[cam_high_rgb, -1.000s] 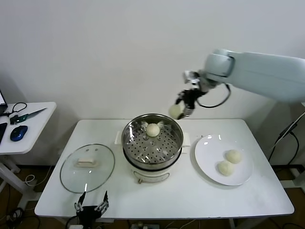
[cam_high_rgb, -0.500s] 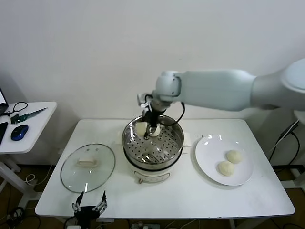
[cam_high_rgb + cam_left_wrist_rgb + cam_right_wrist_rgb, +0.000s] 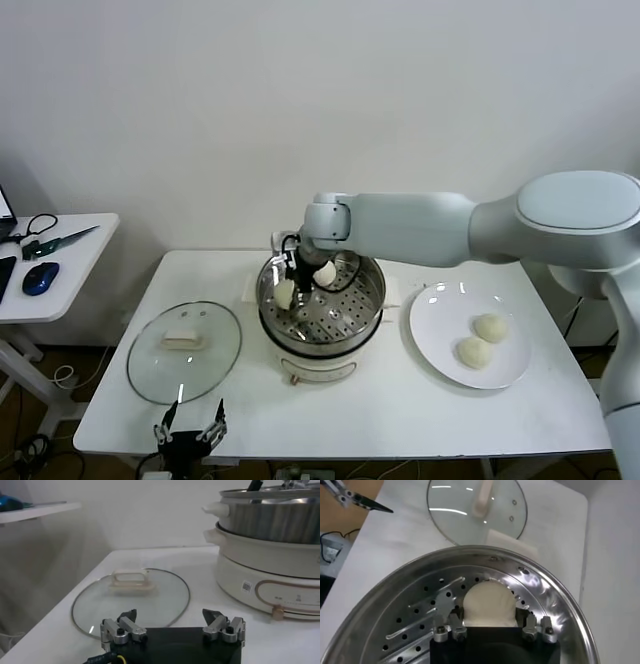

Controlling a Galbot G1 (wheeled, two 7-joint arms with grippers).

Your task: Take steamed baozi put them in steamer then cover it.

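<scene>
The steel steamer point(image 3: 355, 302) stands mid-table on its white base. My right gripper point(image 3: 291, 291) reaches into it from the far side and is shut on a cream baozi point(image 3: 285, 293), low over the left of the perforated tray point(image 3: 415, 617); the wrist view shows the bun point(image 3: 488, 604) between the fingers. A second baozi point(image 3: 324, 273) lies at the back of the tray. Two more baozi point(image 3: 490, 327) point(image 3: 473, 351) sit on the white plate point(image 3: 435, 320) at right. The glass cover point(image 3: 184, 350) lies flat at left. My left gripper point(image 3: 191, 433) is open and parked at the front edge.
A side table point(image 3: 60, 260) at far left holds a blue mouse point(image 3: 39, 278) and cables. In the left wrist view the cover point(image 3: 131, 600) lies just ahead of the left gripper point(image 3: 172, 626), with the steamer's base point(image 3: 270, 582) beside it.
My right gripper carried the baozi from above and behind the steamer's right side across and down into the pot, to the left part of the tray. The left arm stayed still.
</scene>
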